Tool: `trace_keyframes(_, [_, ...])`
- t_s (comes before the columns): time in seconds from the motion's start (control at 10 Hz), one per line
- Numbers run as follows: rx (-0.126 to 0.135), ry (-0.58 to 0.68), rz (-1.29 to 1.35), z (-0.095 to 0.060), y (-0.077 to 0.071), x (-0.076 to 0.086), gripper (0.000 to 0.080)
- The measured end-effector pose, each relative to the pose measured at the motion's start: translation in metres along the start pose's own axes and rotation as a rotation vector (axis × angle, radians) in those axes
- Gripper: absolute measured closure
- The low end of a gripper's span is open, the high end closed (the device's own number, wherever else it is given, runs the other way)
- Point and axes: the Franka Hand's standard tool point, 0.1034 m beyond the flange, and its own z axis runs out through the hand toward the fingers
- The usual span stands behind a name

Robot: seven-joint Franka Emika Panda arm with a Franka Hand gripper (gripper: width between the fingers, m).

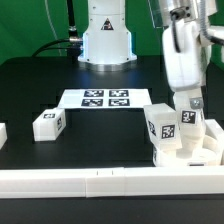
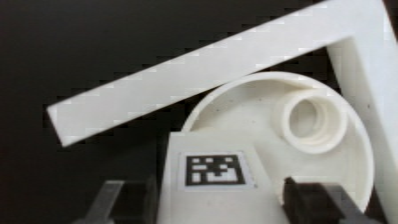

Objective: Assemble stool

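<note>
Gripper (image 1: 190,120) low at four o'clock on the table (image 1: 110,140), jaws closed either side of a leg (image 2: 215,168), holding it clamped. Seat (image 2: 249,110) sits just beyond, against the rail (image 2: 160,85). Held off-centre, that leg could twist and miss its socket (image 2: 313,122).

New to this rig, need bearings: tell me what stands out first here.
The white arm hangs at the exterior view's right, its gripper low by the border rail. The wrist view shows a tagged leg between the fingers, by the round seat with its open socket. A loose leg sits apart at the exterior view's left.
</note>
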Motion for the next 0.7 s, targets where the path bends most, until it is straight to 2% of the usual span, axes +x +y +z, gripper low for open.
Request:
trace_keyframes(0.2, [-0.006, -0.002, 0.151, 0.0001, 0.0011, -0.0017, 0.0459])
trace_keyframes(0.5, [-0.006, -0.004, 0.182, 0.0004, 0.0016, -0.0021, 0.0459])
trace_keyframes(0.6, [-0.005, -0.006, 0.179, -0.0004, 0.0014, -0.0026, 0.0279])
trace_keyframes(0.7, [0.002, -0.017, 0.166, -0.0058, -0.0001, -0.0050, 0.0191])
